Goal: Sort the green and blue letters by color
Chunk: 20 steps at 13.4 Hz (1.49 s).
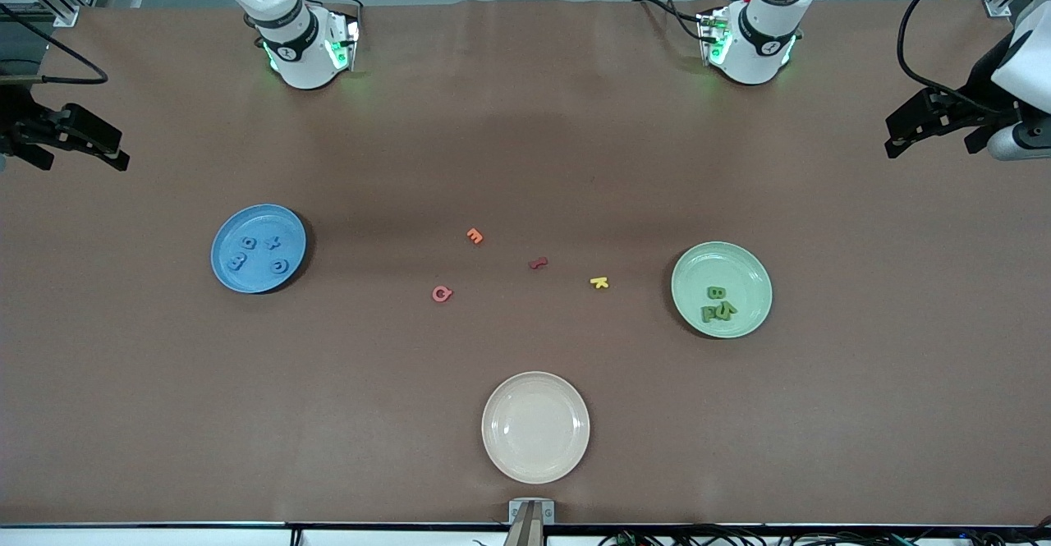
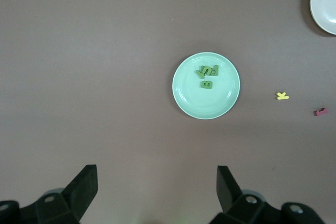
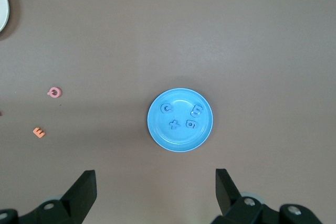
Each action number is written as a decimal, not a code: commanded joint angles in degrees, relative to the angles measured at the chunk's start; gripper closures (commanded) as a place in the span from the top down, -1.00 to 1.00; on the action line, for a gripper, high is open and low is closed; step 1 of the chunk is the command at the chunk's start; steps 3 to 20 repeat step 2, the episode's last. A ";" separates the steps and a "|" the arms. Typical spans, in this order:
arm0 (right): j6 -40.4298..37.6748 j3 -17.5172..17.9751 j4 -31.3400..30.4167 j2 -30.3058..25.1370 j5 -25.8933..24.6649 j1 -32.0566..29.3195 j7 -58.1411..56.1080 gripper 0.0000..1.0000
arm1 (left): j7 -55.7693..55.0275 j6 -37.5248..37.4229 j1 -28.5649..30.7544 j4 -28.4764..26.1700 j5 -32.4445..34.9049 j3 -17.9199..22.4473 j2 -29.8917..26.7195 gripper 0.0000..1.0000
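- Front view: four blue letters [image 1: 259,254] sit in the blue plate [image 1: 226,275] toward the right arm's end of the table; green letters [image 1: 718,304] sit in the green plate [image 1: 743,263] toward the left arm's end. Sorting looks done.
- Left gripper [image 1: 924,123] is parked high at its table end, jaws wide apart, holding nothing. Right gripper [image 1: 70,139] is parked the same way at its end, released and empty. Both arms wait.
- Risk: any further pick could grab a distractor, such as the orange letter [image 1: 475,236], red letter [image 1: 537,263], pink letter [image 1: 442,293] or yellow K [image 1: 599,282], all lying between the plates.
- Risk: reaching into the green pile could flick a piece out; they overlap.
- Hard to read: I count one green letter apart and a clump of roughly three; the exact count is unclear.
- White plate [image 1: 493,447], nearest the front camera, looks bare.
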 commanded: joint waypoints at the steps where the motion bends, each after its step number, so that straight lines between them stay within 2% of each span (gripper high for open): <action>1: -0.62 0.07 1.68 0.83 -0.54 0.02 0.78 1.00 | -0.03 0.08 0.35 1.33 0.05 -0.22 0.77 1.00; 20: -0.54 0.07 1.68 0.83 -0.54 0.02 0.78 1.00 | 0.24 0.08 0.44 1.42 0.31 -0.21 0.86 1.00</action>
